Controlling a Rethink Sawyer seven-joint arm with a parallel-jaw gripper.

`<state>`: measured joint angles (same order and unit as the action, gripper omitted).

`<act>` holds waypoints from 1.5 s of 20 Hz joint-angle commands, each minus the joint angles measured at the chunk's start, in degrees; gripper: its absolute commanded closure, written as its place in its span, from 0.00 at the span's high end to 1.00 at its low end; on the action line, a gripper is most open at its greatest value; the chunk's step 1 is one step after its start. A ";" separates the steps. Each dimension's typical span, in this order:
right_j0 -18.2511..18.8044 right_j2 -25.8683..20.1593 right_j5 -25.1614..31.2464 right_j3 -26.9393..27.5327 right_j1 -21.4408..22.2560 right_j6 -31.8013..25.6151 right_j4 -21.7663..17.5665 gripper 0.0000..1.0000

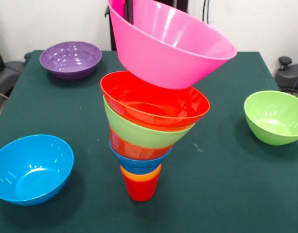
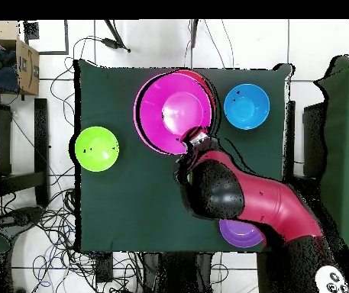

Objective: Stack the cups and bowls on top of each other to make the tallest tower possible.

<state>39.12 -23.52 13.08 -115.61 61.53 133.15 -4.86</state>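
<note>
The tower [image 1: 144, 138] stands mid-table: red cup [image 1: 140, 190] lowest, then an orange cup [image 1: 141, 174], a small blue bowl [image 1: 139, 163], a small orange-red bowl [image 1: 134, 149], a lime green bowl [image 1: 139, 130] and the large orange-red bowl [image 1: 153, 103] on top. The large pink bowl [image 1: 168, 48] hangs tilted just above it, its underside at the orange-red bowl's far rim. In the overhead view my gripper [image 2: 195, 140] grips the pink bowl [image 2: 173, 111] at its rim. The pink bowl hides the tower there. In the front view the picture's top edge cuts off most of the gripper.
A purple bowl [image 1: 71, 59] sits at the far left, partly under my arm in the overhead view [image 2: 240, 233]. A light blue bowl [image 1: 31, 167] lies near left, a second lime green bowl [image 1: 275, 116] at the right. A cardboard box [image 2: 24, 65] stands off the table.
</note>
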 commanded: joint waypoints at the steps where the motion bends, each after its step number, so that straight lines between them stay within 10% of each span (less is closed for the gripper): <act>1: 0.10 -3.85 -1.84 -3.35 -2.61 -0.20 -3.44 0.00; 30: 2.74 -5.48 -4.69 -3.11 -5.82 -0.73 -5.84 0.00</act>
<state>41.46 -26.01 11.74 -116.27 57.22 133.15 -5.61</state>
